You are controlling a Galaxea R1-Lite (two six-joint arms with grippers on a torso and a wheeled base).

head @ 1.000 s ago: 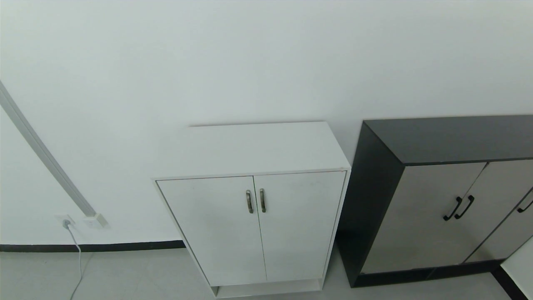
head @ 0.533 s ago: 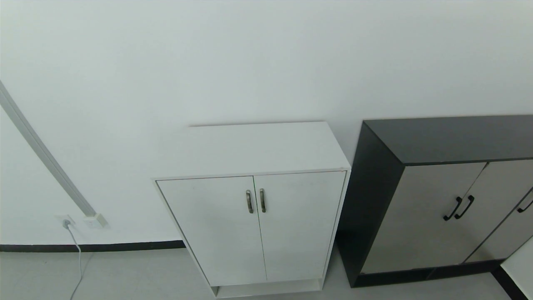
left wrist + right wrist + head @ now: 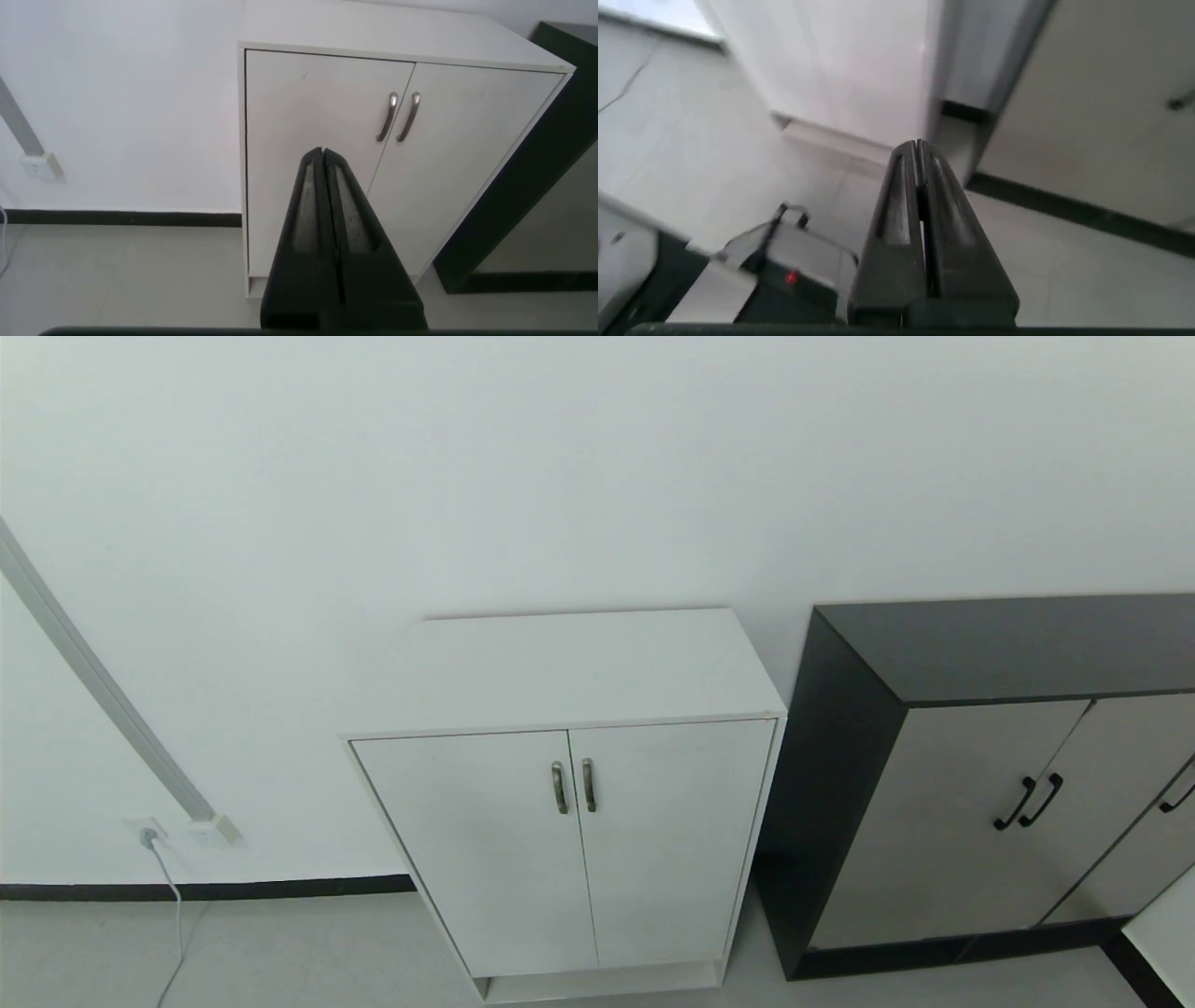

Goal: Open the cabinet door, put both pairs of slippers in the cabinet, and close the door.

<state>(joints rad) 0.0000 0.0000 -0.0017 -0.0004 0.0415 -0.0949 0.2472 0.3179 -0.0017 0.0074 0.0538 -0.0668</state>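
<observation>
1. The cabinet [image 3: 485,840] stands ahead of the left gripper [image 3: 323,161], well apart, with its back to the wall [image 3: 560,476].
2. Its handles [image 3: 558,788] sit side by side, beyond that gripper's tips.
3. A second cabinet [image 3: 934,821] stands just right of the first.
4. A socket [image 3: 145,829] sits on the wall, left of the cabinet.
5. The right gripper [image 3: 919,154] hangs over the floor [image 3: 682,121], before the cabinet's foot.

Matte black left gripper [image 3: 323,152], lower centre of frame: two long fingers [image 3: 306,219] tapering to rounded tips, grey recessed panel along each, wide black base. Right gripper [image 3: 920,145], lower centre: same black build, same grey insets.
</observation>
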